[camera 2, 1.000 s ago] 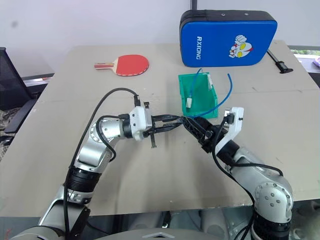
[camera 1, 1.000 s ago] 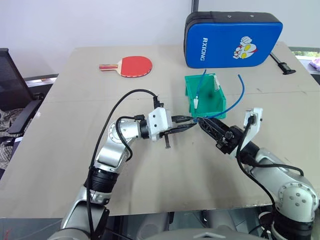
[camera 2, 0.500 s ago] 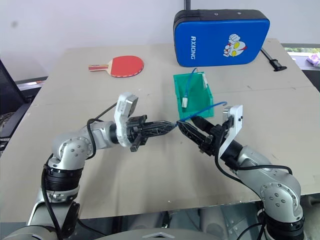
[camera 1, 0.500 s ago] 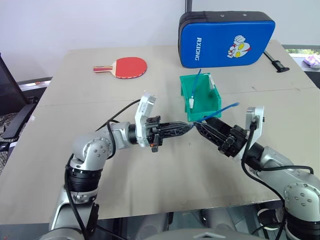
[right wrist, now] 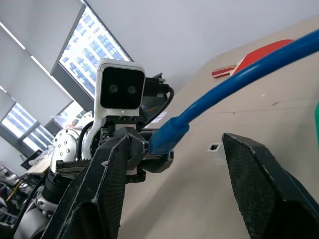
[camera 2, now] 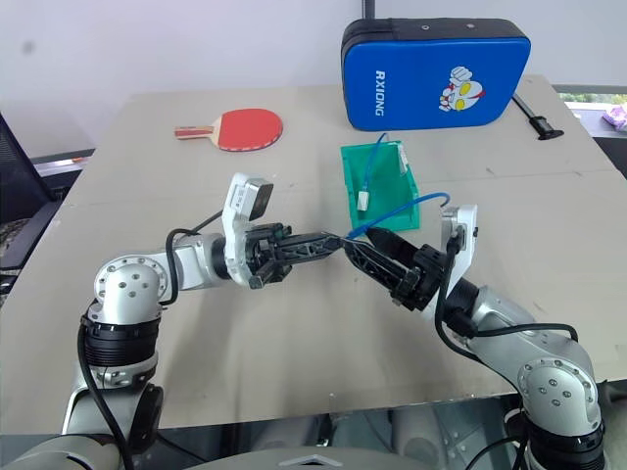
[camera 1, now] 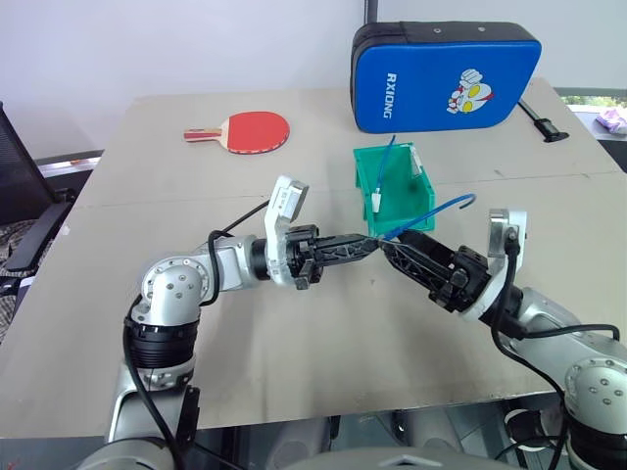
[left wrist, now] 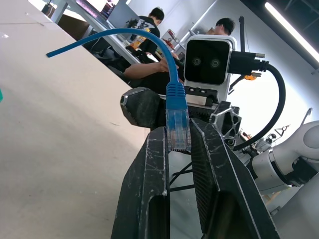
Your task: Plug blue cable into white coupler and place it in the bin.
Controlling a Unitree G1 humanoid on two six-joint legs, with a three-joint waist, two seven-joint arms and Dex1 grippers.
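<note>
The left gripper (camera 1: pixel 367 242) now holds the plug of the blue cable (camera 1: pixel 436 209), and its wrist is rolled so the camera block points up. The right gripper (camera 1: pixel 389 251) is now open and holds nothing.

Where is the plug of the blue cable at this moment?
In the left wrist view, the blue cable's plug sits pinched between the left gripper's fingers, above the table, before the bin.
</note>
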